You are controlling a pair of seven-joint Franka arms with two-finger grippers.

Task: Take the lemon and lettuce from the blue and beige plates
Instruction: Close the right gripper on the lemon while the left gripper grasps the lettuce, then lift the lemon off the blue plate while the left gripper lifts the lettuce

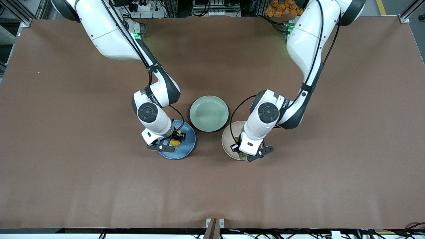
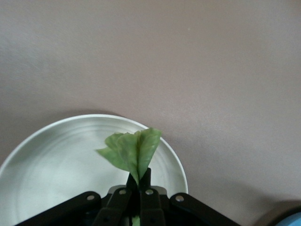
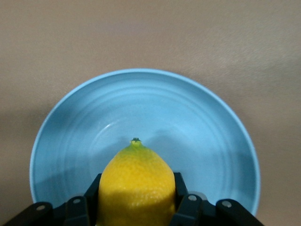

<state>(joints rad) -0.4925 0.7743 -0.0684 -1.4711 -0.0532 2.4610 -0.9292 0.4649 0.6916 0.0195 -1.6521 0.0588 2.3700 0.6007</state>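
Front view: lemon mostly hidden under right gripper, just yellow sliver poking out. Lettuce same deal, left gripper covers nearly all. Beige plate about half blocked by left wrist. Blue plate partly covered too. Right wrist view: lemon's base cut off by frame edge. Left wrist view: lettuce stem hidden between fingers, beige plate cropped at edge.

1. I see the yellow lemon, nub outward, clamped in the right tool over the blue plate.
2. I see the green lettuce leaf pinched in the left tool over the beige plate.
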